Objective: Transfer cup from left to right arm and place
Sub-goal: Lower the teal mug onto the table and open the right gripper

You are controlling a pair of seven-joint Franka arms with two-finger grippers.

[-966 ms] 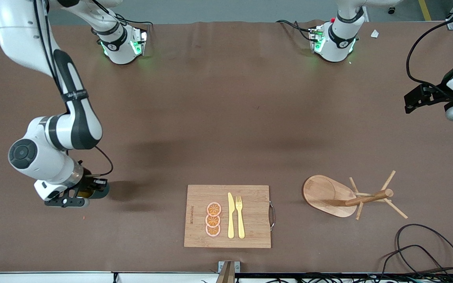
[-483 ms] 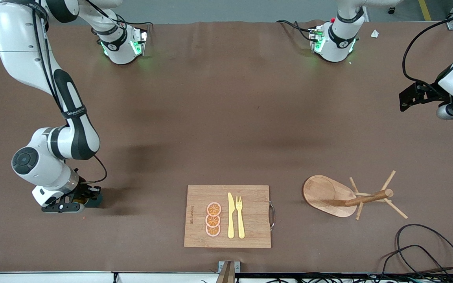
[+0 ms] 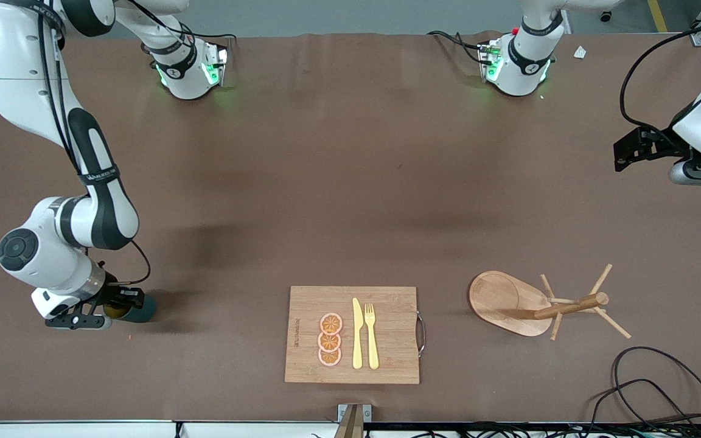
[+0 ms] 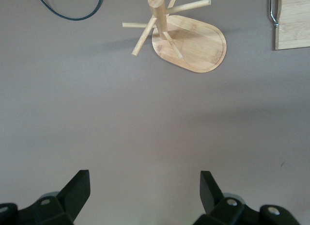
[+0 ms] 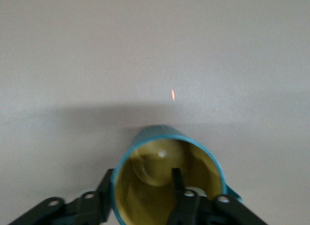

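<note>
On the brown table [image 3: 350, 182], the cup [image 3: 137, 309] stands at the right arm's end. The right gripper [image 3: 120, 304] straddles its wall, loosening to release. The left gripper [image 4: 145, 193] waits, spread empty.

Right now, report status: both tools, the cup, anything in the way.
Right tool low at the right arm's end, one finger inside the cup, one outside. Cup upright on the table. Left tool open, waiting, holding nothing. Nothing close around the cup.
</note>
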